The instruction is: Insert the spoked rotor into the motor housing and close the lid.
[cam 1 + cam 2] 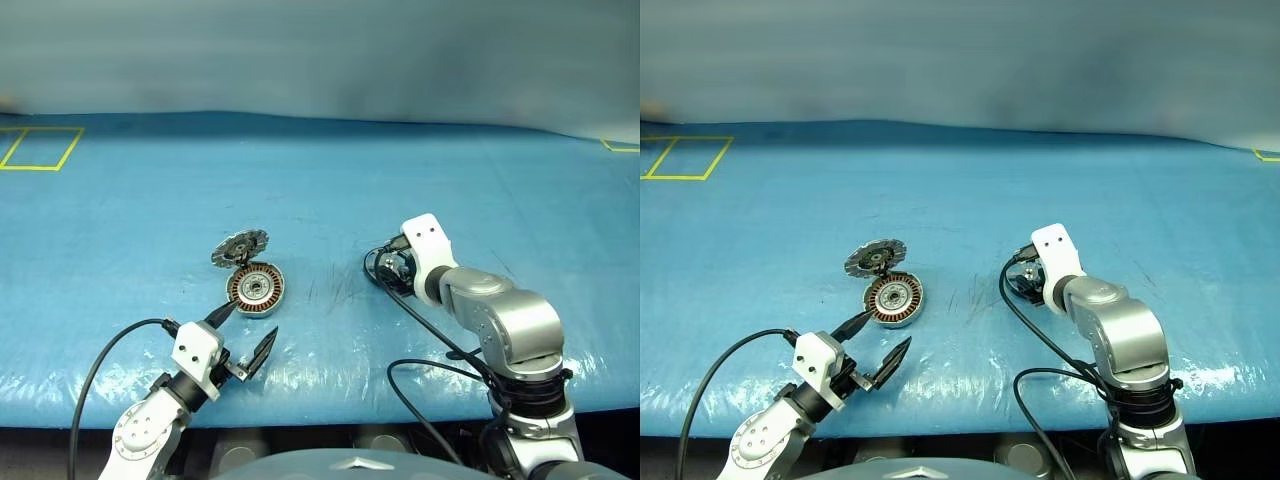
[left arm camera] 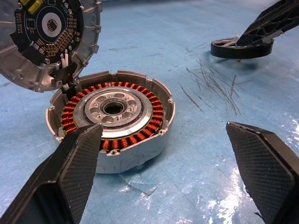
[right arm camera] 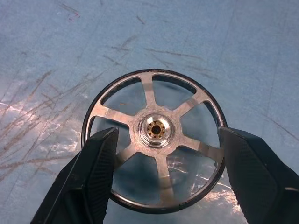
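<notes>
left eye view: a blue counter (image 1: pixel 330 180) fills the frame, with yellow tape marks at its upper left and far right edges. at lower centre-left the motor housing (image 1: pixel 256 288) lies flat on the counter, its ring of copper windings facing up around a silvery hub. the lid (image 1: pixel 239 247) sits just above it in the frame, touching the housing's far edge and tilted up; in the left wrist view its inner face shows a dark circuit board. the left end effector (image 1: pixel 243 335) is at the lower left of the frame, just below the housing, its two black fingers spread wide and holding nothing; one fingertip reaches close to the housing's near rim. right of centre, the right end effector (image 3: pixel 163 154) points down at the counter, well apart from the housing. in the right wrist view the spoked rotor (image 3: pixel 154 140) lies flat on the counter between its two fingers, which stand spread on either side of the dark rim; whether they touch it i cannot tell.
</notes>
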Robot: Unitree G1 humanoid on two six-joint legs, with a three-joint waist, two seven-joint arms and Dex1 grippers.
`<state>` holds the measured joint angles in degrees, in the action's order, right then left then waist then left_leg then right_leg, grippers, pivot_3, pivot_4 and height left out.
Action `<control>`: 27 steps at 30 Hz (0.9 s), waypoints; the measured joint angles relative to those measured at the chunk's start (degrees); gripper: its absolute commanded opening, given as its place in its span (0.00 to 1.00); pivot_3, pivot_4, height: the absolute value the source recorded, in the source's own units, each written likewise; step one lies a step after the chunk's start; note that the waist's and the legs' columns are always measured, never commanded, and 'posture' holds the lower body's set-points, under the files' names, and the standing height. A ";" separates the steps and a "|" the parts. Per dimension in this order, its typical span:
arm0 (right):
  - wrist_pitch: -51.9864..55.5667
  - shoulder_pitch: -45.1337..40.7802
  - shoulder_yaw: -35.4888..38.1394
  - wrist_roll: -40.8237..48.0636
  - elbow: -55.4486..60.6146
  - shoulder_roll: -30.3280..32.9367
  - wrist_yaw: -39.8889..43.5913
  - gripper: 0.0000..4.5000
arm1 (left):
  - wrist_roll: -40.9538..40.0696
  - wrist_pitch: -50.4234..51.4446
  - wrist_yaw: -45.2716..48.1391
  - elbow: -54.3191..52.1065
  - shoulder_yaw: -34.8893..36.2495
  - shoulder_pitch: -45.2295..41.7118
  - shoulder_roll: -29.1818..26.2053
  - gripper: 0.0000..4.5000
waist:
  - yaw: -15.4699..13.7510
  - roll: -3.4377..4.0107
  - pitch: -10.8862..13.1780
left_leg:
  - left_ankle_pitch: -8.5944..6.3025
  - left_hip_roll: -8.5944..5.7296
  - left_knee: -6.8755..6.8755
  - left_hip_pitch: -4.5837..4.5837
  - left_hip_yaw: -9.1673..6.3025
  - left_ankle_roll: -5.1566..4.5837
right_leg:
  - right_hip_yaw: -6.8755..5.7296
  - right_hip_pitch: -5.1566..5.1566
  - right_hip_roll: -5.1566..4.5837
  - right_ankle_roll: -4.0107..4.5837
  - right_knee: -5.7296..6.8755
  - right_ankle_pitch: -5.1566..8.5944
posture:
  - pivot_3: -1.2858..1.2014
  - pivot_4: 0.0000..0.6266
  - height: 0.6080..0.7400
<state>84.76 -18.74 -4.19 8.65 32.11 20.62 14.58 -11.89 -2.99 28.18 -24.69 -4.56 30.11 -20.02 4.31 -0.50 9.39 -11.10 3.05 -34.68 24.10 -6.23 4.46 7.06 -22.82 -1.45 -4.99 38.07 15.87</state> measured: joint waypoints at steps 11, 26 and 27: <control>-2.60 1.96 -1.96 0.82 -0.24 2.38 0.40 0.79 | 0.12 0.18 -0.70 0.00 -0.06 0.79 0.54 1.00 | -0.10 -0.03 -0.02 | 0.00 0.00 -0.02 -0.01 -0.01 0.00 | 0.00 0.03 0.00 0.00 -0.01 0.00 | 0.52 0.24 1.00; -3.04 2.00 -2.30 2.41 0.68 3.76 1.07 0.29 | 0.54 0.49 -0.72 0.00 -0.41 1.59 0.73 1.00 | -0.29 -0.36 -0.08 | -0.02 0.01 -0.09 -0.27 -0.01 0.00 | 0.00 0.05 -0.02 0.00 -0.11 0.01 | 0.52 0.24 1.00; -3.06 1.93 -2.55 2.51 0.75 4.12 1.16 0.29 | 0.55 0.49 -0.72 0.01 -0.41 1.45 0.75 1.00 | -0.31 -0.36 -0.08 | -0.02 0.01 -0.08 -0.26 0.00 -0.01 | 0.00 0.04 -0.02 0.00 -0.12 0.01 | 0.52 0.24 1.00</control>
<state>81.70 -16.81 -6.75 11.15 32.86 24.74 15.74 -11.35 -2.50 27.47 -24.68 -4.96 31.56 -19.27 4.00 -0.87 9.31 -11.13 3.06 -34.77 23.84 -6.24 4.45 7.06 -22.77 -1.47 -4.99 37.96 15.88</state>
